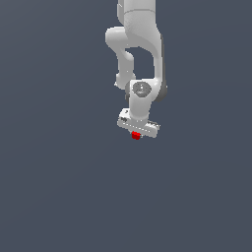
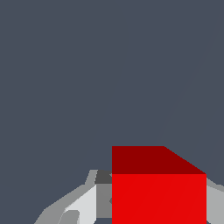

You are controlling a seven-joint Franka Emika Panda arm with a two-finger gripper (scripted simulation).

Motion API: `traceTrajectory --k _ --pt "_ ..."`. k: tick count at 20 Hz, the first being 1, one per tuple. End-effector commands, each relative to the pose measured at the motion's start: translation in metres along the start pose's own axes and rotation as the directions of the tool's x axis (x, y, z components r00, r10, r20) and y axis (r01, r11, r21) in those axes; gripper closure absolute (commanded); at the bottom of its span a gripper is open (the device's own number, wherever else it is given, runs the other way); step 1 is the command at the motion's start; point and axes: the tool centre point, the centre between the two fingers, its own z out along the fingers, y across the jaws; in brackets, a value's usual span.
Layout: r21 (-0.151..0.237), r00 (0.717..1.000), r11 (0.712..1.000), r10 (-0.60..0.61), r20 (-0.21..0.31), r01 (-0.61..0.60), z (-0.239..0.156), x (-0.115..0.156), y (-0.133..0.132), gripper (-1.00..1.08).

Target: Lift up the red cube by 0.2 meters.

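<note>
Red cube (image 1: 136,135) was seen directly under the white gripper (image 1: 137,132), btwn its fingers (image 2: 83,205), apparently pinched; contact wasn't fully visible. No long axis; lift would be straight up.

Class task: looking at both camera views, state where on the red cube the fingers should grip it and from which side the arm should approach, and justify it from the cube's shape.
Grip the red cube on two opposite flat faces, coming straight down from above. Its faces are parallel and plain, and the gripper is already right above it, with fingers flanking it.
</note>
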Motion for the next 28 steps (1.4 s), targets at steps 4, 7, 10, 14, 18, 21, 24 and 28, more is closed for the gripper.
traceTrajectory --k 4,7,10,14,18,21,24,28 --pt "0.001 1.000 1.000 0.000 -0.001 0.000 -0.038 -0.001 0.000 1.08" --pt "0.001 1.000 1.000 0.000 -0.001 0.000 -0.066 -0.001 0.001 1.08" --pt "0.001 1.000 1.000 0.001 -0.001 -0.001 -0.095 -0.001 0.001 1.08" --pt "0.001 1.000 1.000 0.001 -0.001 -0.001 -0.129 -0.001 0.001 1.08" --pt "0.000 1.000 1.000 0.001 -0.001 -0.001 -0.155 -0.001 0.001 1.08" --pt "0.000 1.000 1.000 0.001 -0.001 -0.001 -0.169 0.000 0.001 1.08" --pt "0.000 1.000 1.000 0.001 -0.001 -0.001 -0.178 0.000 0.001 1.08" --pt "0.000 1.000 1.000 0.000 -0.001 0.000 -0.182 0.001 0.000 1.08"
